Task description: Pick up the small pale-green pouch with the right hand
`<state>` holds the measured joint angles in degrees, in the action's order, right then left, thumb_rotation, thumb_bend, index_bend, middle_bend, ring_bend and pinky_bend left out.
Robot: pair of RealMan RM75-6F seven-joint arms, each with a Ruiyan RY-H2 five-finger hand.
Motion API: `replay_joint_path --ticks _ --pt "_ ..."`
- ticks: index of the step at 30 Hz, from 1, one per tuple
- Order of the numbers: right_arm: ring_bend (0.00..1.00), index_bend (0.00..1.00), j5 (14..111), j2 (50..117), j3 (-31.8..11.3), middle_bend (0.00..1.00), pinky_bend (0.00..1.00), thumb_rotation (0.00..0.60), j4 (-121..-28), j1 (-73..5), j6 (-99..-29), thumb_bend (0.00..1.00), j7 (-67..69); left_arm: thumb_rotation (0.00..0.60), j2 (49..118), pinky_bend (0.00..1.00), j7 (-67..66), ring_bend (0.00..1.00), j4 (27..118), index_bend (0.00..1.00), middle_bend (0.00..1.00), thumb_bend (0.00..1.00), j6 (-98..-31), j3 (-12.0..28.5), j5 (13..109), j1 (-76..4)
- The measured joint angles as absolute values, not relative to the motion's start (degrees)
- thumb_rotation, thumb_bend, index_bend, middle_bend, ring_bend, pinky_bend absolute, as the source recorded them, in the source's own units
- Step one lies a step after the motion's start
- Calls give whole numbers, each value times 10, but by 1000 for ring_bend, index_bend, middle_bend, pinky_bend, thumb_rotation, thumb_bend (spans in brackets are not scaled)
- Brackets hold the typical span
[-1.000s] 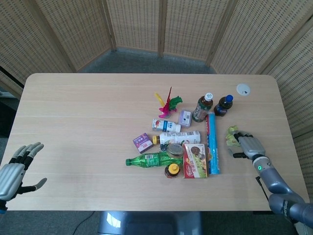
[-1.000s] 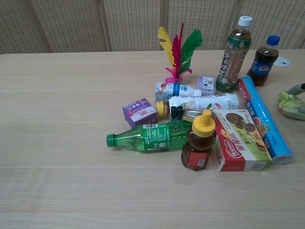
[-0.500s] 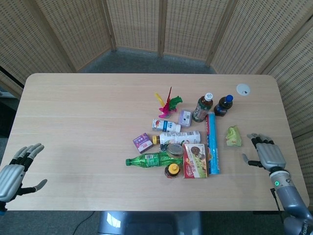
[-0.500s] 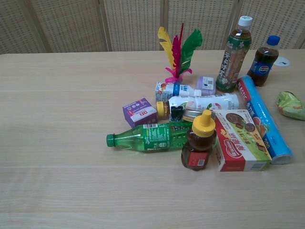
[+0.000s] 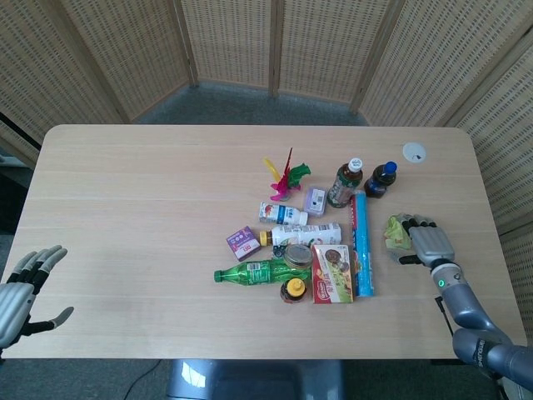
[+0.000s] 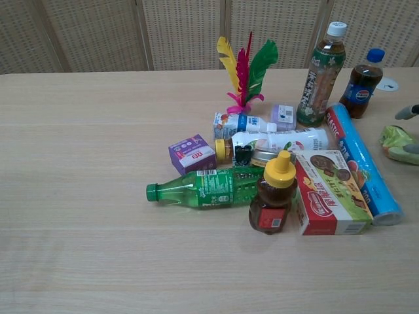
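Back over the pale-green pouch after pulling away: right hand, fingers spread, nothing gripped; pickup pending.

Worktop: rectangular, rounded corners, pale wood-grain laminate with lengthwise grain, matte; evenly lit, soft shadows only.

Folding screen: woven wicker or rattan panels in light wooden frames, standing in angled sections around the worktop from 9 o'clock through 12 o'clock to 3 o'clock; the panels meet at a recessed corner near 12 o'clock. The chest view shows the same panels upright just behind the far edge of the worktop.

Floor: grey, carpet-like, visible between screen and worktop at 12 o'clock, darker at the 9 o'clock edge.

Light: diffuse, source not visible.
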<state>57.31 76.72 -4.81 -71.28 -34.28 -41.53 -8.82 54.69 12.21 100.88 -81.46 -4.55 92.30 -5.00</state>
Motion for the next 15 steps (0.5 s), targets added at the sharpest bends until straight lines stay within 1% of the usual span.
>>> replay_joint_path --ticks 7,15 --pt "0 0 590 807 -51 0 0 363 -654 -352 -400 322 -68 600 544 0 115 0 1015 36 0 301 -813 -45 920 -50" --pt "0 0 606 832 -49 0 0 367 -616 -350 -397 322 -58 600 543 0 107 0 1021 36 0 301 -808 -44 918 -52"
